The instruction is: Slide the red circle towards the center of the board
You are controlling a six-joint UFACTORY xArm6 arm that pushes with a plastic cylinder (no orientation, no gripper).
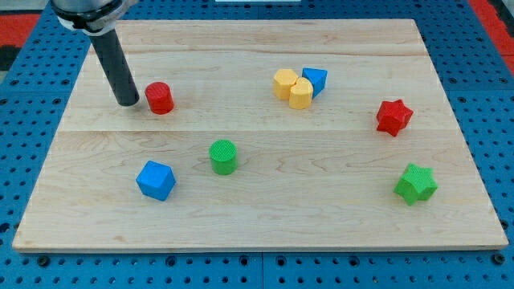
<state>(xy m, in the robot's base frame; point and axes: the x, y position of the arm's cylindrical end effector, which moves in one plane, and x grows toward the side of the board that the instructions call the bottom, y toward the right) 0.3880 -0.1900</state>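
A: Pale wood forms the board (pixel 265 217), a rectangular plank surface resting on a blue perforated base (pixel 24 48). Where is the red circle?

B: The red cylindrical block, the red circle (pixel 159 98), stands upright in the upper-left part of the board, well left of centre.

A: And the rod?

B: The straight dark rod (pixel 115 68) descends from the view's top left. My tip (pixel 128 103) sits just beside the red circle, on its left; whether they touch cannot be told. There are no fingers to report, only the plain rod end.

A: Other blocks?

B: A green cylinder (pixel 223 156) lies below and right of the red circle, with a blue cube (pixel 155 180) to its lower left. Near the top centre, two yellow blocks (pixel 284 83) (pixel 301 93) touch each other, and a blue block (pixel 315 80) is pressed against their right side. A red star-shaped block (pixel 393 116) sits at the right, and a green star-shaped block (pixel 415 184) lies below it, well apart.
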